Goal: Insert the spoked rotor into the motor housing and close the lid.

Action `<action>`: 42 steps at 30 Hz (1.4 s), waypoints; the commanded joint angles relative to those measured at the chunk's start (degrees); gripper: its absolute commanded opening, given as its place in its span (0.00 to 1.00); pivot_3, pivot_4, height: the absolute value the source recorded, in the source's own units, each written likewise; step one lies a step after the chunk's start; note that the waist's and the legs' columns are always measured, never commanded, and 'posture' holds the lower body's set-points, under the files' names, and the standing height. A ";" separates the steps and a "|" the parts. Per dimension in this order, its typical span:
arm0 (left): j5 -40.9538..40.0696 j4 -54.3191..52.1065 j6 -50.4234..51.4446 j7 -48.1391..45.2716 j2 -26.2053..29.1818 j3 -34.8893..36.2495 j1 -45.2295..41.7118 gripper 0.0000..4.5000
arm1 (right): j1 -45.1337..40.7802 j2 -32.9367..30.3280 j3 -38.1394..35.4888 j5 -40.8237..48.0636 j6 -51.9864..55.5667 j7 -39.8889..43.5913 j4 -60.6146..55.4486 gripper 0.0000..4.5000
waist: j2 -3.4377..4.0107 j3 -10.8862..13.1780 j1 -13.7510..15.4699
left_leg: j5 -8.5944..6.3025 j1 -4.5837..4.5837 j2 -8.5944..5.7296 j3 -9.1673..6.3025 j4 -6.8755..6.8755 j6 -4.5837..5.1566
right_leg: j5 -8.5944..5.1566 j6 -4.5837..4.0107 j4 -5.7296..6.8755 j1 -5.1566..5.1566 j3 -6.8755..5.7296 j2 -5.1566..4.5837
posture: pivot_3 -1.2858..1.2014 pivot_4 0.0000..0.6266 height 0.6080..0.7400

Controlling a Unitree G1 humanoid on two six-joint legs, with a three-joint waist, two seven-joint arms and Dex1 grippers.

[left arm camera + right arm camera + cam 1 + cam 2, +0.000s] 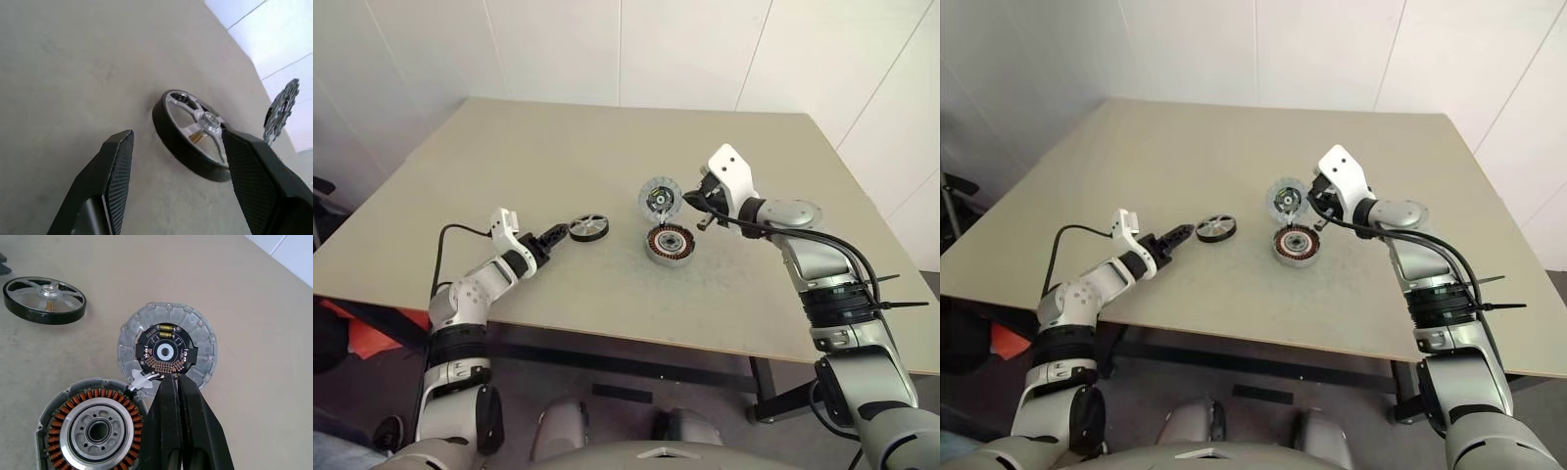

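Here, at a beige tabletop (558,294), my left gripper (558,235) reaches with its two black fingers apart toward the small black-rimmed spoked rotor with pale silvery spokes and hub (588,227), lying flat just off the fingertips at about two o'clock and not yet held. It looks stiff and fairly light; I judge the smooth rim could slip, so a hold across the rim on opposite sides seems safest.

Farther right, the short round silvery motor housing ringed with copper-brown windings (670,243) sits open on the table. Just beyond it, at about eleven o'clock, my right gripper (683,198) is clamped on the edge of the thin silvery-grey ribbed lid with a dark centre (657,199), holding it upright above the housing's far edge.

My right wrist view shows small components on the lid's dark inner face and a thin connector running to the housing (143,380). My left wrist view shows the rotor lying between my parted fingers (117,166).
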 commanded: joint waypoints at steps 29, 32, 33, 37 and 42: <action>-3.03 20.76 7.67 0.29 -4.13 4.01 -10.96 0.59 | -0.21 0.13 0.15 0.00 -2.13 -0.87 -1.35 0.00 | 0.22 -0.10 2.47 | -0.20 0.14 -0.21 -0.05 -0.34 0.33 | -0.08 0.32 -0.69 0.69 0.00 -0.14 | 0.52 0.00 1.00; -3.78 19.60 8.55 -0.84 -4.18 4.15 -10.37 0.42 | -0.39 -0.05 0.07 -0.23 -2.26 -1.10 -0.95 0.00 | 0.22 -0.10 2.45 | -0.24 0.14 -0.21 -0.04 -0.30 0.39 | -0.08 0.33 -0.72 0.70 0.00 -0.15 | 0.52 0.00 1.00; -3.91 19.25 8.82 -0.96 -4.19 4.17 -10.21 0.34 | -0.47 -0.09 -0.07 -0.30 -2.13 -1.31 -0.81 0.00 | 0.22 -0.10 2.46 | -0.24 0.15 -0.21 -0.04 -0.31 0.38 | -0.09 0.33 -0.72 0.70 0.00 -0.15 | 0.52 0.00 1.00; -5.21 16.26 11.03 -1.59 -4.05 4.03 -9.15 0.09 | -2.49 -1.08 -1.71 -1.45 -2.18 -4.23 2.19 0.00 | 0.22 -0.10 2.33 | -0.21 0.24 -0.20 -0.05 -0.33 0.32 | -0.09 0.34 -0.72 0.74 0.00 -0.15 | 0.52 0.00 1.00; -9.37 11.18 14.56 -1.49 -5.03 5.33 -8.83 0.09 | -4.72 -3.64 -2.43 -4.14 -4.20 -8.00 8.62 0.00 | 0.21 -0.09 1.95 | -0.20 0.18 -0.21 -0.05 -0.32 0.31 | -0.09 0.33 -0.72 0.71 0.00 -0.15 | 0.52 0.00 1.00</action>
